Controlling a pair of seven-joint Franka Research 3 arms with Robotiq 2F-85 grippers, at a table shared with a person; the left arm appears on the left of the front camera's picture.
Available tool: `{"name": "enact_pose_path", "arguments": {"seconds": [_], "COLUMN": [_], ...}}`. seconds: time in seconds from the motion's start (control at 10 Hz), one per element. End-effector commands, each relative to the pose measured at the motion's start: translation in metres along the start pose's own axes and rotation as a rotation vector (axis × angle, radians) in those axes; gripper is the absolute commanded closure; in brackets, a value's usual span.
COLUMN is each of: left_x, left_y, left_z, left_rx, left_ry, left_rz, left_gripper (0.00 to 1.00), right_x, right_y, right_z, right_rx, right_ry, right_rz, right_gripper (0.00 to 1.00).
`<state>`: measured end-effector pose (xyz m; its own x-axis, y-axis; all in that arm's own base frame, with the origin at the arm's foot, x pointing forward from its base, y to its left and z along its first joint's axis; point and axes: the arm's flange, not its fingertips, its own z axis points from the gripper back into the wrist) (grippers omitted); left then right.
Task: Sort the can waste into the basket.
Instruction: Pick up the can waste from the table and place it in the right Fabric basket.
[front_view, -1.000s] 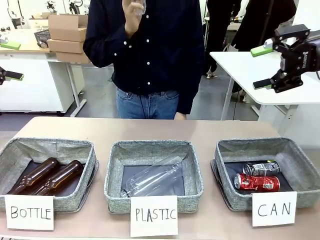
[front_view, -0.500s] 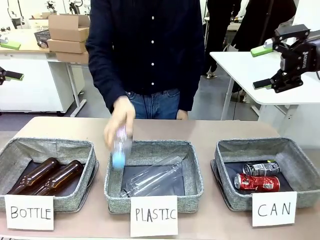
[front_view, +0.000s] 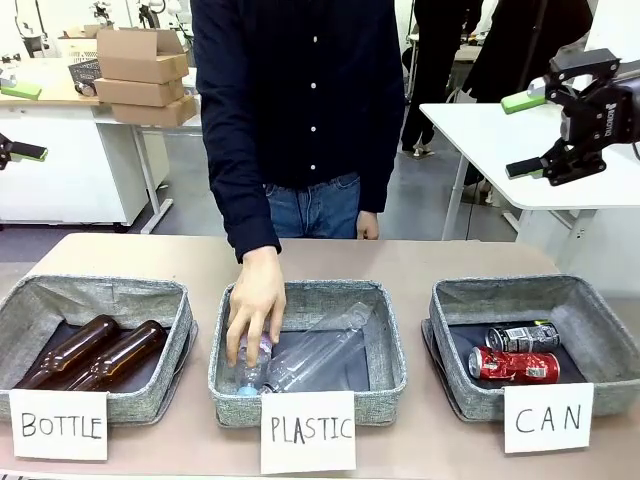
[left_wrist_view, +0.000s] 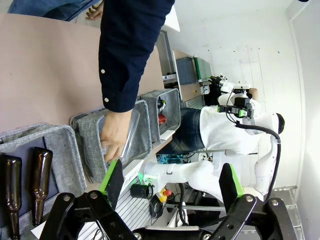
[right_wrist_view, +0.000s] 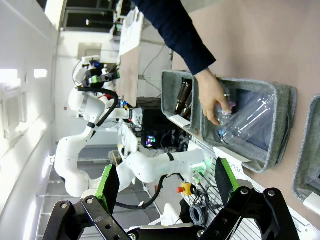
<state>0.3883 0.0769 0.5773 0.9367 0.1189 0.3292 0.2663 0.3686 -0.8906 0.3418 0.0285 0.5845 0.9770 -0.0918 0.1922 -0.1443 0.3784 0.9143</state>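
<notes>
The bench (front_view: 150, 262) in the foreground has a plain tan top. Beyond its far edge lies a grey floor (front_view: 195, 190). At far left stands a white desk (front_view: 70, 160) with a pale wood top, carrying stacked cardboard boxes (front_view: 145, 72) and a dark wire crate (front_view: 86, 71). At far right stands a white table (front_view: 500, 150) on slim white legs, its top bare near the front edge. A white wall (left_wrist_view: 250, 45) with faint panel lines backs the room in the left wrist view. The light is bright and even, with no strong shadows on the floor.
</notes>
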Motion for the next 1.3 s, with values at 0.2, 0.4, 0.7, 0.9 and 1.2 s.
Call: {"name": "enact_pose_path", "arguments": {"seconds": [0.2, 0.4, 0.7, 0.9, 1.2], "left_x": [-0.0016, -0.0016, -0.0016, -0.0016, -0.0016], "left_y": [-0.0027, -0.0027, -0.0027, -0.0027, -0.0027], "left_z": [0.0003, 0.0003, 0.0003, 0.0003, 0.0003], "left_rx": [0.003, 0.003, 0.003, 0.003, 0.003], "left_ry": [0.003, 0.003, 0.003, 0.003, 0.003], "left_rz": [0.005, 0.005, 0.005, 0.005, 0.005], "left_gripper": [0.00, 0.00, 0.00, 0.00, 0.00], "right_x": [-0.0021, -0.0021, -0.0021, -0.0021, -0.0021], "right_y": [-0.0022, -0.0022, -0.0022, -0.0022, -0.0022], "right_z": [0.0007, 0.0007, 0.0007, 0.0007, 0.0007], "right_rx": [-0.002, -0.002, -0.002, -0.002, -0.002], "right_ry": [0.008, 0.008, 0.008, 0.008, 0.008], "right_rz": [0.021, 0.021, 0.021, 0.021, 0.021], "right_gripper": [0.00, 0.00, 0.00, 0.00, 0.00]}}
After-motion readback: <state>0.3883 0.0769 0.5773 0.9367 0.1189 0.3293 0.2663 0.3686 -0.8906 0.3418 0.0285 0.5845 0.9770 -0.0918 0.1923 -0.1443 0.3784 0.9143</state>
